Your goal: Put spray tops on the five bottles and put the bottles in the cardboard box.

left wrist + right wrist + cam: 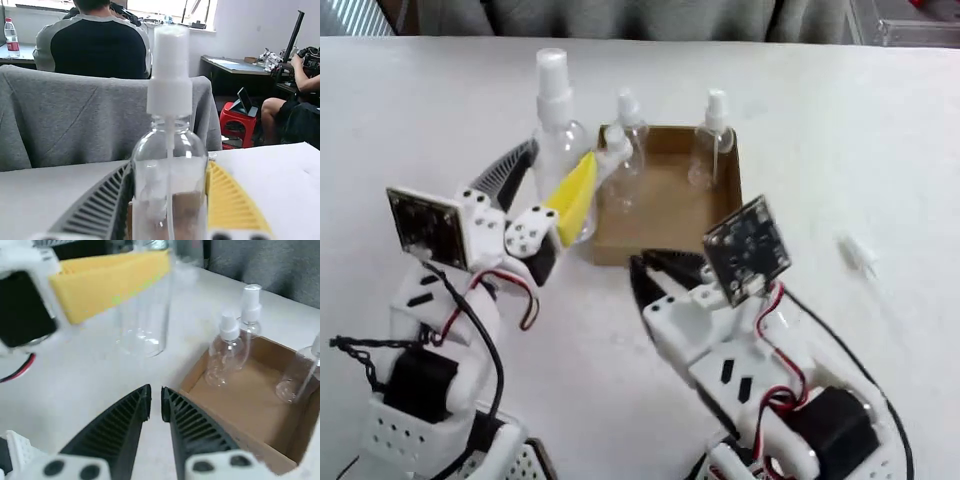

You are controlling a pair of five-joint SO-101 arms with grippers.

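My left gripper, with one yellow and one grey finger, is shut on a clear bottle fitted with a white spray top, just left of the cardboard box. The left wrist view has this bottle upright between the fingers. Three capped clear bottles stand in the box: two at its back left and one at the back right. My right gripper sits at the box's near left corner, black fingers almost touching and holding nothing. From the right wrist, the held bottle is beside the box.
A small white piece, perhaps a spray top, lies on the white table right of the box. A grey cloth covers the far table edge. Open table surface lies to the right and far left.
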